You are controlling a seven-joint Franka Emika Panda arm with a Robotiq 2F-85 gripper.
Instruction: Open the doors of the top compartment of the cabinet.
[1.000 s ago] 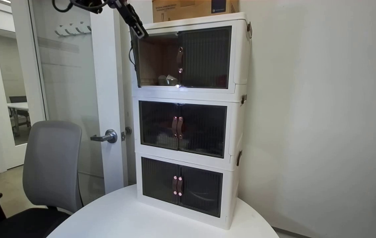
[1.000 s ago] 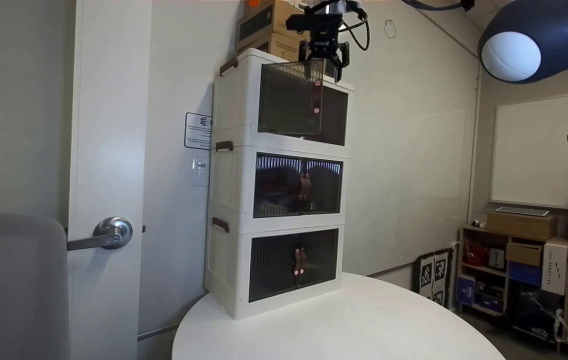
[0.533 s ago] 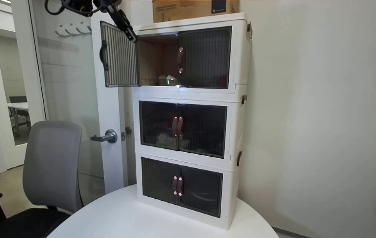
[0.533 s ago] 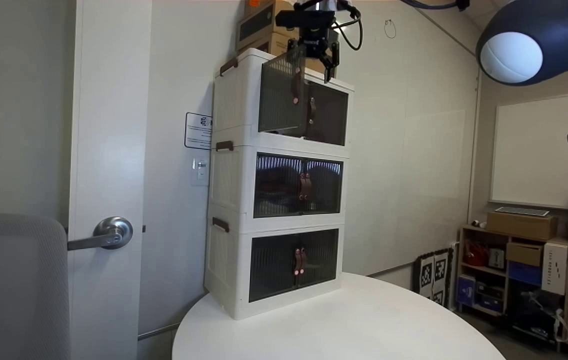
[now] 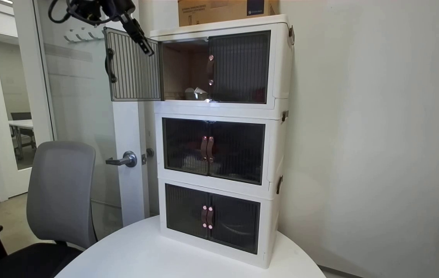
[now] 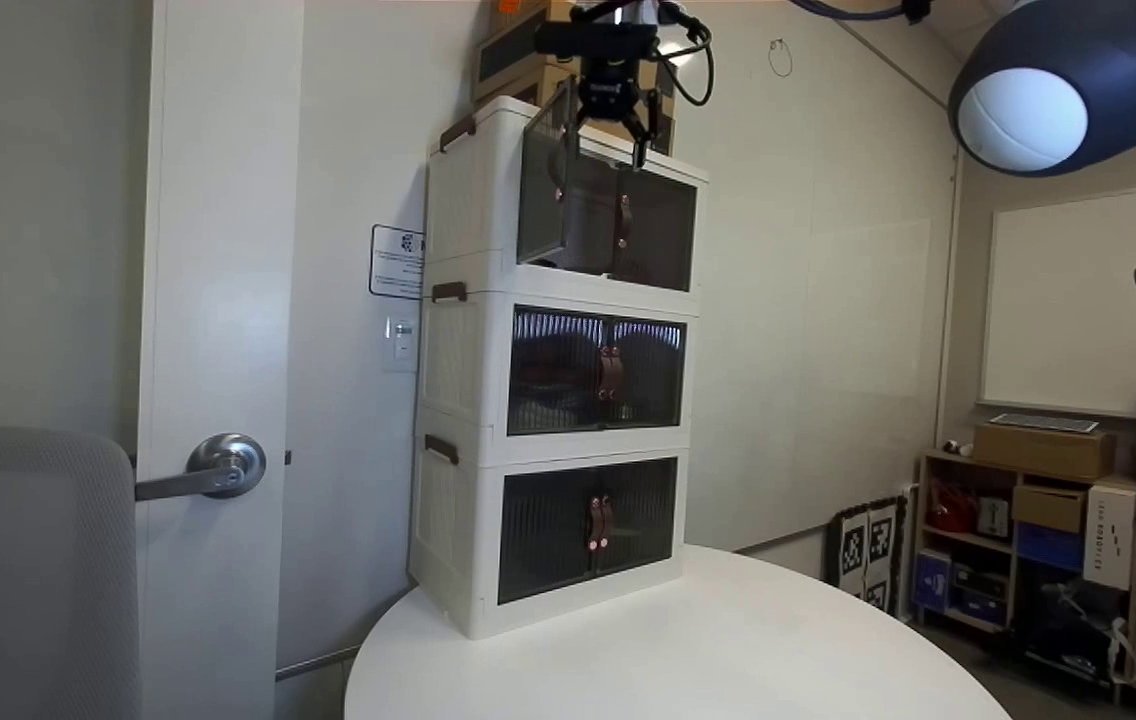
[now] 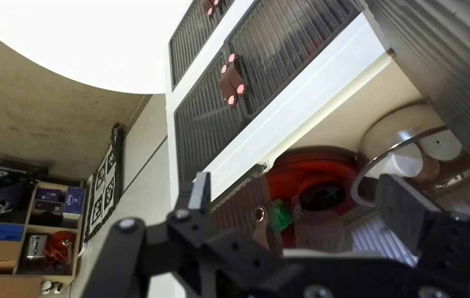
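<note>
Top-compartment doors of the cabinet, by the wall-side edge of the table, stand one swung out, one closed; the empty pincer, spread wide, could knock the open panel back by reversing close or, misaimed, snag the remaining handle

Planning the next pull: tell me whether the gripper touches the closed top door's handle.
Apart: in an exterior view, the top compartment's interior shows between gripper and handle.
</note>
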